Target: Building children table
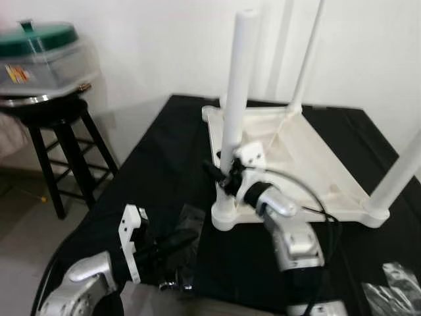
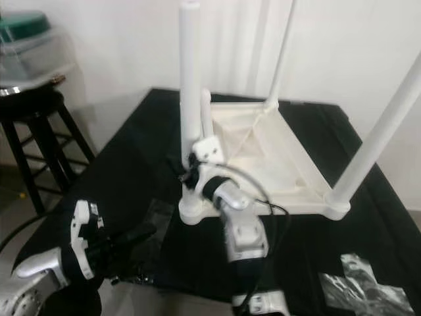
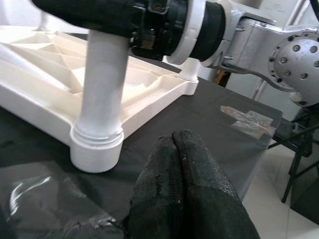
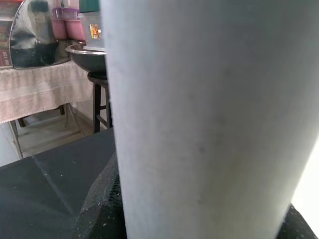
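In the eye views, your right hand (image 1: 227,176) is clamped on the near-left leg (image 1: 238,85), low down, just above its socket. The tabletop (image 1: 296,158) lies upside down on the black surface (image 1: 164,151), with the other legs standing up at its corners. Your left hand (image 1: 172,242) rests near that corner, apart from the tabletop.

In the left wrist view, that hand's fingers (image 3: 187,184) are pressed together, holding nothing, pointing past the socket (image 3: 97,149), to the right of it.

In the right wrist view, the leg (image 4: 209,119) sits between the fingers.

Twisting or pushing off-axis could jam the leg or slide the unbraced tabletop. A stool (image 1: 56,131) stands beside the surface's left edge; room there is tight.
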You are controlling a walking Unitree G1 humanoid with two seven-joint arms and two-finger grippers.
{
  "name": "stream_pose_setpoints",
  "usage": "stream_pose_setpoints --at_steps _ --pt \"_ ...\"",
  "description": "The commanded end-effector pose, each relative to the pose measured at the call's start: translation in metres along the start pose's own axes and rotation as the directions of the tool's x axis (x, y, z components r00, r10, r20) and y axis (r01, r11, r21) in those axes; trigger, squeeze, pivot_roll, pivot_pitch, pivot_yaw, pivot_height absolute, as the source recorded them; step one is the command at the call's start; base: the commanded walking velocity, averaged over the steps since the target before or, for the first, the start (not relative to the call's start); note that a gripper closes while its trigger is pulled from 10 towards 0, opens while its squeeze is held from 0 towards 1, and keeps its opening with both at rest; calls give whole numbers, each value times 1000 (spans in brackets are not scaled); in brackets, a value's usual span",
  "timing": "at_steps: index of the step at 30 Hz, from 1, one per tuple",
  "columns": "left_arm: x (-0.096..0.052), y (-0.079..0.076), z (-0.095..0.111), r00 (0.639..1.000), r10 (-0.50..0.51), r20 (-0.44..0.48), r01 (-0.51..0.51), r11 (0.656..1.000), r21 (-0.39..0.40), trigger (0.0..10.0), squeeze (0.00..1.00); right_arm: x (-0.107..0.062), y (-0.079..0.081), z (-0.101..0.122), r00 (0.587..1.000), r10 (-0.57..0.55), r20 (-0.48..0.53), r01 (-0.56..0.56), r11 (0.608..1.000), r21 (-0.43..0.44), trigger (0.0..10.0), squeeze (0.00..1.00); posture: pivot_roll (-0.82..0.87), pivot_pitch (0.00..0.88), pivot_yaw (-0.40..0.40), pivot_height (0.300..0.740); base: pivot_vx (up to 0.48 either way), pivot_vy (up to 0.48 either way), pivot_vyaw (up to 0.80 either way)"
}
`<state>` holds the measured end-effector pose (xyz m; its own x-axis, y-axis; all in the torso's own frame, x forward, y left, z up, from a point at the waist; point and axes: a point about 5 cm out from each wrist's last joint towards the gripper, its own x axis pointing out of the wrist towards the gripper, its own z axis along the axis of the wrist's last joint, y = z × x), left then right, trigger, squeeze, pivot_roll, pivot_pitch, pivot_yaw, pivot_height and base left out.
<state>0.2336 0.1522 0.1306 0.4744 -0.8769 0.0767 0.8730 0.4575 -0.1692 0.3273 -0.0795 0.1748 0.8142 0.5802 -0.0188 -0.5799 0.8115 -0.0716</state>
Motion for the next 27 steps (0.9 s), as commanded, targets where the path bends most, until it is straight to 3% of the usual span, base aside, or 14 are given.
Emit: stream_pose_setpoints --at_steps 1,2,3,5,6,8,9,10,14,15,16,20,26,27 --pt "1 2 0 1000 -14 -10 14 1000 -8 10000 0 -3 0 -35 983 23 -180 -19 999 25 0 0 -66 0 -31 740 0 0 0" --pt "1 2 0 1000 -14 -10 14 1000 -8 10000 0 -3 0 -35 983 23 -180 -19 999 25 0 0 -66 0 -31 740 0 0 0" --pt "2 2 0 1000 -7 -4 7 1000 -5 10000 0 -1 -3 -35 982 31 -188 -25 999 37 5333 0 -63 0 -33 740 0 0 0" --pt "2 2 0 1000 -7 -4 7 1000 -5 10000 0 -1 -3 -35 982 31 -188 -25 999 37 5333 0 -63 0 -33 740 0 0 0" --pt "2 3 0 1000 5 3 -5 1000 -1 10000 0 2 -5 -32 982 80 -171 -72 996 53 10000 0 -59 0 -38 740 0 0 0" --pt "3 3 -1 1000 14 9 -14 1000 1 10000 0 3 -6 -29 981 114 -158 -105 992 64 10000 0 -58 0 -38 740 0 0 0" --pt "4 3 -1 1000 17 10 -17 1000 4 10000 0 4 -5 -10 957 279 -81 -271 958 97 10000 1000 -52 0 -44 740 0 0 0" --pt "5 3 -2 1000 15 8 -15 1000 4 10000 0 2 -6 5 910 415 -17 -414 909 48 10000 1000 -55 0 -41 740 0 0 0" --pt "5 3 -2 1000 12 6 -12 1000 3 10000 0 -1 -8 16 839 544 7 -544 839 -6 10000 941 -53 0 -42 740 0 0 0" --pt "7 3 -2 1000 9 4 -9 1000 4 10000 0 -2 -14 23 775 632 -1 -631 774 -48 10000 0 -41 0 -46 740 0 0 0" --pt "7 3 -3 1000 8 3 -8 1000 4 10000 0 0 -20 28 728 686 -15 -685 726 -62 10000 0 -37 0 -48 740 0 0 0" --pt "8 2 -4 1000 8 3 -8 1000 5 10000 0 6 -30 33 697 716 -38 -717 695 -48 10000 0 -31 0 -51 740 0 0 0" --pt "9 2 -5 1000 14 4 -14 1000 4 10000 0 20 -43 30 741 667 -84 -669 743 -3 10000 0 -20 0 -56 740 0 0 0" --pt "9 3 -6 1000 14 5 -14 1000 2 10000 0 20 -44 28 734 675 -78 -675 737 24 0 0 -22 0 -53 740 0 0 0"
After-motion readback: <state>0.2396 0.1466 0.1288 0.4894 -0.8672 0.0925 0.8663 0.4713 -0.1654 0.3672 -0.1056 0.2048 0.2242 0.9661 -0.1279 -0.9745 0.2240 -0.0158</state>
